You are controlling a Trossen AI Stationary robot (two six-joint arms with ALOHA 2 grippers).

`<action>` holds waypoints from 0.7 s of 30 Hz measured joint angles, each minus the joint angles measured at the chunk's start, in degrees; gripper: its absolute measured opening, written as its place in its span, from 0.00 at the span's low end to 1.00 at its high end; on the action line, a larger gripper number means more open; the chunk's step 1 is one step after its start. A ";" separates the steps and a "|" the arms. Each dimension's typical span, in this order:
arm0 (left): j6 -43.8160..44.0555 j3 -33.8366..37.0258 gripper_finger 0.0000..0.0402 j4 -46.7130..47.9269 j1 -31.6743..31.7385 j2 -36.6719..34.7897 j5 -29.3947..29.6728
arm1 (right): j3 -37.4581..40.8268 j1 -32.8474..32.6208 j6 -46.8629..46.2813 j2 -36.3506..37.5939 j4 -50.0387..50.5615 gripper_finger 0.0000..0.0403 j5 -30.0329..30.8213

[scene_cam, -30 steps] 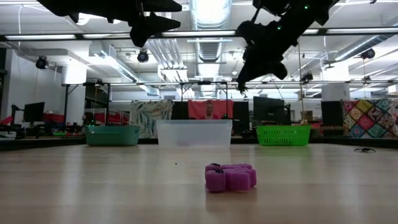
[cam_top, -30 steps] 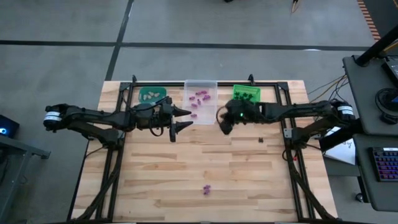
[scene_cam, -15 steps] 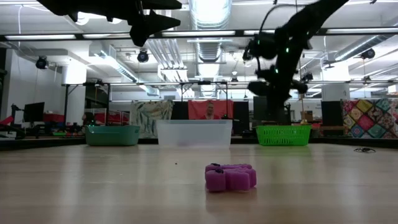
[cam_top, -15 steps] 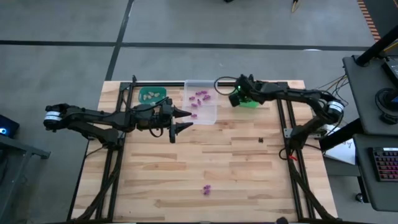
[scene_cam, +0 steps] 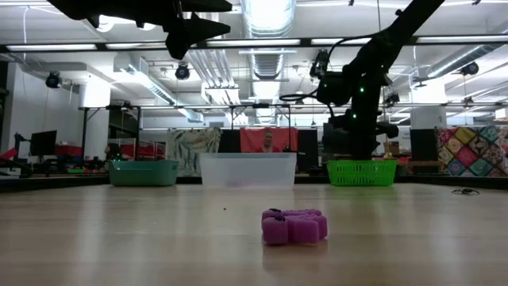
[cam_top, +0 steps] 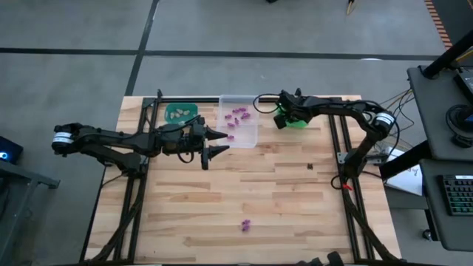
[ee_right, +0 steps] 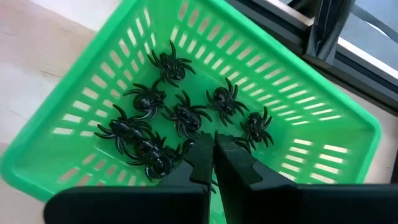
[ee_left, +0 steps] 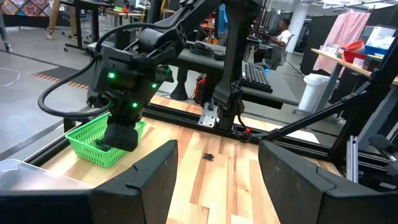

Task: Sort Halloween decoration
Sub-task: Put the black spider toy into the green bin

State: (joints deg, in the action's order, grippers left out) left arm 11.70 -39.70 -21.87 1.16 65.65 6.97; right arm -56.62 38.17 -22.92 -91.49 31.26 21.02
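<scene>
Right wrist view is showing the right gripper (ee_right: 214, 163) with jaws pressed together, holding nothing visible, hanging over the green bin (ee_right: 81, 99), a slotted plastic basket where glossy black spiders (ee_right: 183, 115) are lying in a cluster. The left gripper (cam_top: 214, 142) is hovering with jaws spread wide beside the clear bin (cam_top: 251, 100), which is holding purple trinkets (cam_top: 236, 114). Pale pieces (cam_top: 178, 113) are sitting in the teal bin (cam_top: 194, 107). One knobbly purple trinket (scene_cam: 294, 226) is lying alone on the planked wooden table (cam_top: 281, 199). No writing is showing.

At least eight black spiders (ee_right: 184, 117) lie in one green bin (ee_right: 309, 112).
</scene>
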 joint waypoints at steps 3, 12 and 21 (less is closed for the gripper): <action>0.40 0.00 0.52 0.02 -0.01 0.00 -0.01 | -0.01 0.11 0.00 -0.34 0.03 0.02 0.02; 0.70 0.00 0.52 0.07 -0.05 -0.02 -0.01 | -0.04 0.13 -1.12 0.07 1.00 0.02 1.55; 1.29 0.00 0.52 0.03 -0.05 0.58 -0.01 | -0.07 0.24 -1.49 0.09 3.90 0.18 2.63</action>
State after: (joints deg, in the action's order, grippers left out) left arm 12.99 -39.70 -21.84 1.10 66.23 6.96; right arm -56.69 38.41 -24.41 -91.41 35.16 23.65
